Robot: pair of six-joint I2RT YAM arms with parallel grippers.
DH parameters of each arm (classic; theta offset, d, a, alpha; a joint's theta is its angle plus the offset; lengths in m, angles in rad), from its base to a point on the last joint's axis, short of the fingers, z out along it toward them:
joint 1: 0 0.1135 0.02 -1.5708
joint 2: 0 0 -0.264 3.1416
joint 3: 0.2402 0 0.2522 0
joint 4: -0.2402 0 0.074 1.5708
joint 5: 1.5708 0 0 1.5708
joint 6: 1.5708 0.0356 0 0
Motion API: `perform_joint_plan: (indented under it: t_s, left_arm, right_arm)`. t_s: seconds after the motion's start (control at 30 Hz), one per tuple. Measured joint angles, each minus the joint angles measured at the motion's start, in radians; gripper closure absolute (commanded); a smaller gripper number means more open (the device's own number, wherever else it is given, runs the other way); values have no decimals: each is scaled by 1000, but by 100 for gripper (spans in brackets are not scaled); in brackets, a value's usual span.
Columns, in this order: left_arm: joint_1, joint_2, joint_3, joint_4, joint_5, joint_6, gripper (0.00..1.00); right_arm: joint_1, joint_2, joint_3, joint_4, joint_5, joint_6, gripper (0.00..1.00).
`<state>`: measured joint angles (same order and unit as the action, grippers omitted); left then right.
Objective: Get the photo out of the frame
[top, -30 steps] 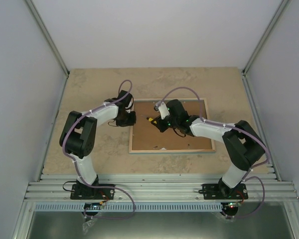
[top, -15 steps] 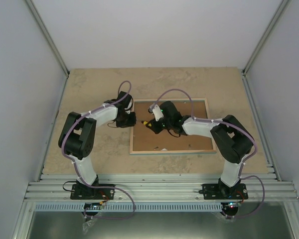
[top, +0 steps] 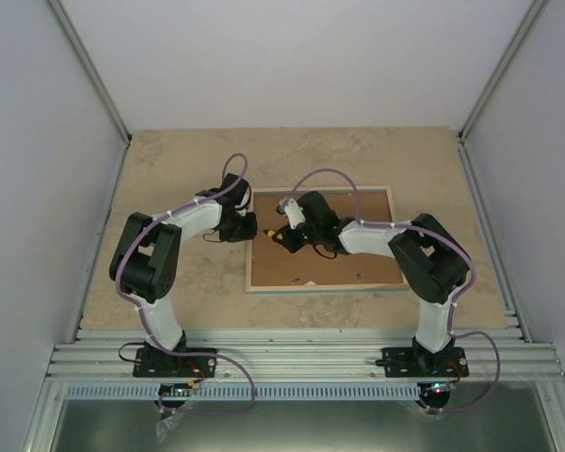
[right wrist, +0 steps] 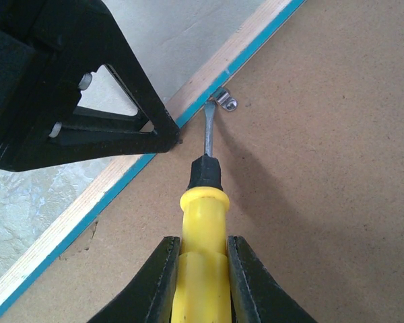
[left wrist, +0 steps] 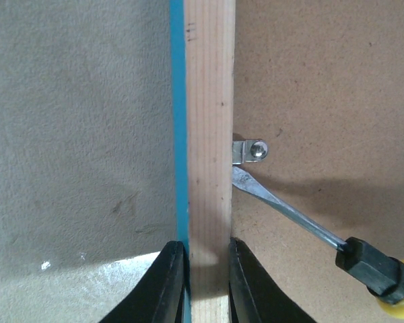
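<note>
L gripper [left wrist: 205, 243] pinched, R gripper [right wrist: 203, 242] clamped, arms [top: 184, 217] bent inward, wrists [top: 234, 222] prob. low

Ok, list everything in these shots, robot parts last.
frame: one, turquoise edge, light wood back, face down mid-table
backing board: one, brown, inside the frame
metal clip: one seen close up, silver, on the frame's left rail
screwdriver: one, yellow handle, black collar, tip beside the clip
table: one, beige, under everything
left gripper: one, black fingers, clamped on the frame's left rail
right gripper: one, black fingers, holding the screwdriver handle
</note>
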<state>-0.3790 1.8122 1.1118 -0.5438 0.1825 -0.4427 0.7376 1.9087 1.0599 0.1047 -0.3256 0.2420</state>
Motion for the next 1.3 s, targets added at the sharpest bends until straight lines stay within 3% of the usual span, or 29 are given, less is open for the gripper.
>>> perform_joint_plan:
  t_s: [0.8,1.3]
  left_arm:
    - [3,-30,-56,75,-5,-24,90]
    - [-1,-73,-108,69,29,-71,86]
  right_arm:
    - [11,0,-2,35,56,131,99]
    - [-58,-16,-64,159,133,233,100]
